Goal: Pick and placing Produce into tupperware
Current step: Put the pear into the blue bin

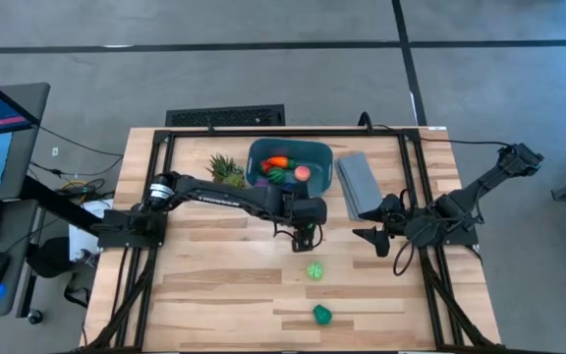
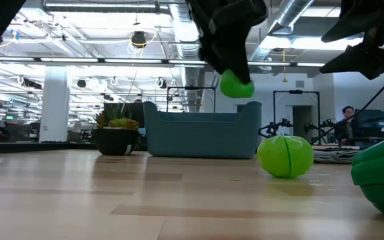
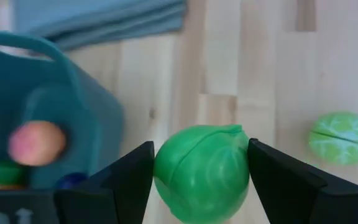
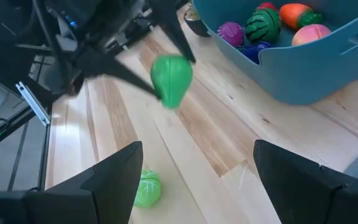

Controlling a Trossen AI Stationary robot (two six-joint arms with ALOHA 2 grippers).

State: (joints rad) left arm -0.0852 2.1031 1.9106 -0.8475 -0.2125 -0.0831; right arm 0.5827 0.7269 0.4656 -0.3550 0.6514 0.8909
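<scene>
Green ball (image 3: 201, 171) clamped between left gripper (image 3: 201, 177) jaws — beside tupperware (image 3: 67, 112).

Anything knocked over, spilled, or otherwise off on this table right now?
Nothing stands out. The tupperware sits upright with produce inside, the left gripper holds a green ball above the table, and two green pieces lie loose on the wood, waiting. The right gripper waits, open, beside the grey slab.
</scene>
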